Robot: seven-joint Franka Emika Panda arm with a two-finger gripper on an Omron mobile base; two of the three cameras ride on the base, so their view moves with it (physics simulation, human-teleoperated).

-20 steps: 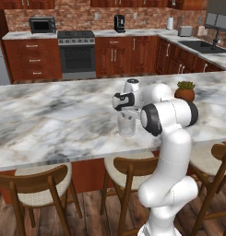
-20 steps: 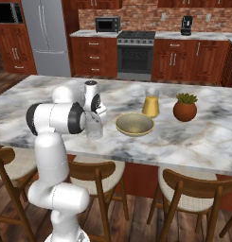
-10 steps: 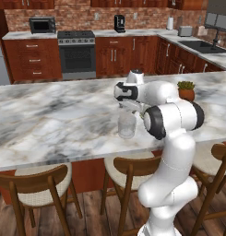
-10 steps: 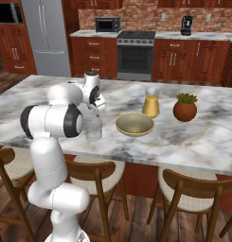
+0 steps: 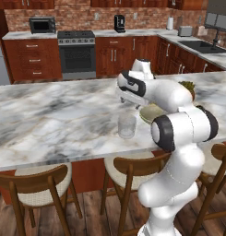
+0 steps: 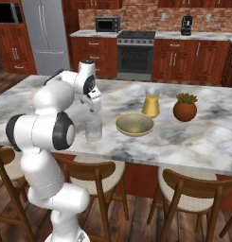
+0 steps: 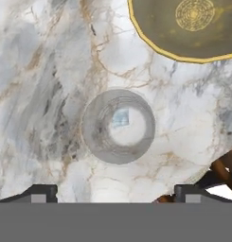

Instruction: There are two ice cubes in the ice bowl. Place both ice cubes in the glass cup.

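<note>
Poised above the glass cup (image 7: 119, 126) on the marble counter (image 7: 51, 71), wrist bent downward, gripper (image 7: 112, 193) spread wide and empty. One ice cube (image 7: 120, 118) inside the glass; ice bowl (image 7: 183, 33) at one o'clock.

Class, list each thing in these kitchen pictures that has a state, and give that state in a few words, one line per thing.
glass cup: upright on the counter, one pale ice cube inside.
ice bowl: upright beside the cup, no cube visible in the part shown.
end effector: above the cup, fingers spread wide, holding nothing.
</note>
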